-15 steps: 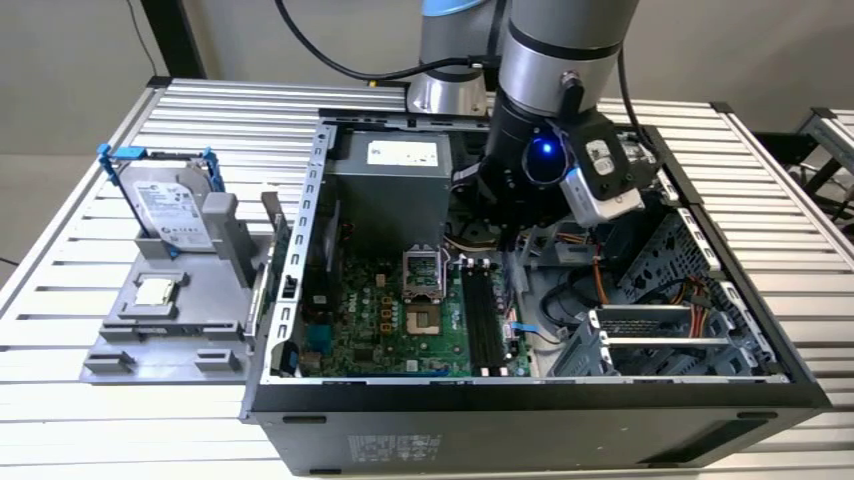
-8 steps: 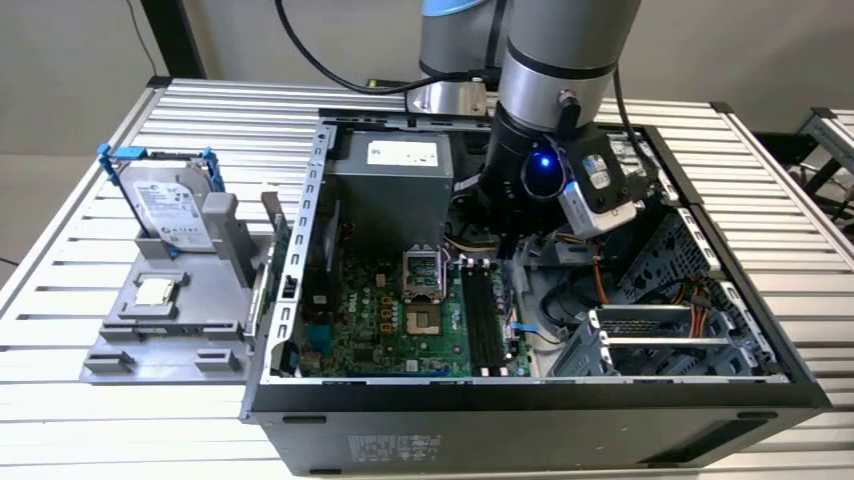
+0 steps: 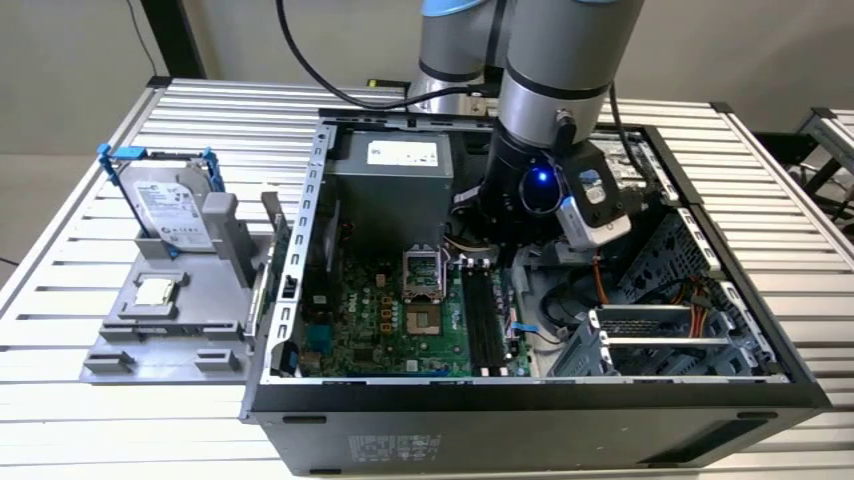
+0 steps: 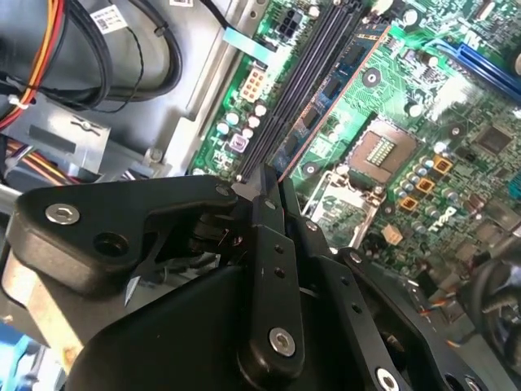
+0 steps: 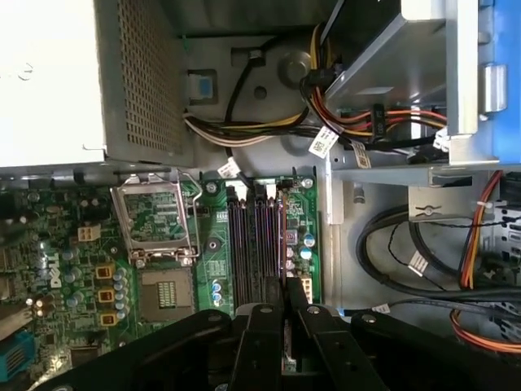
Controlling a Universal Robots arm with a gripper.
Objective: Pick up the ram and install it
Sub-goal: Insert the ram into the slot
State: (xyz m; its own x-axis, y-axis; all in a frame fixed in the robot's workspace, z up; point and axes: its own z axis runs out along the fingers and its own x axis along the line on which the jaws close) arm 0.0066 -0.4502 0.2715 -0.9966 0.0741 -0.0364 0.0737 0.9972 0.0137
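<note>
Closely, matte-black fingers (image 4: 273, 199) pinch thin ram (image 4: 326, 102) — chip-studded.

A robotics lab or assembly test cell is indicated. An open computer case (image 3: 534, 400) is set on a slotted aluminium tabletop (image 3: 134, 440), beside a grey fixture (image 3: 167, 320) by which a hard drive (image 3: 167, 205) is held upright.

Gripper (image 4: 273, 191): matt black metal links with bright steel screw heads. Motherboard (image 5: 73, 269): glossy green circuit board; memory slots (image 5: 256, 244) of black plastic. Power supply (image 5: 138, 81): perforated grey sheet metal. Table (image 3: 787, 180): ribbed, brushed aluminium slats. Hard drive (image 3: 171, 205): shiny silver metal in blue plastic frame.
</note>
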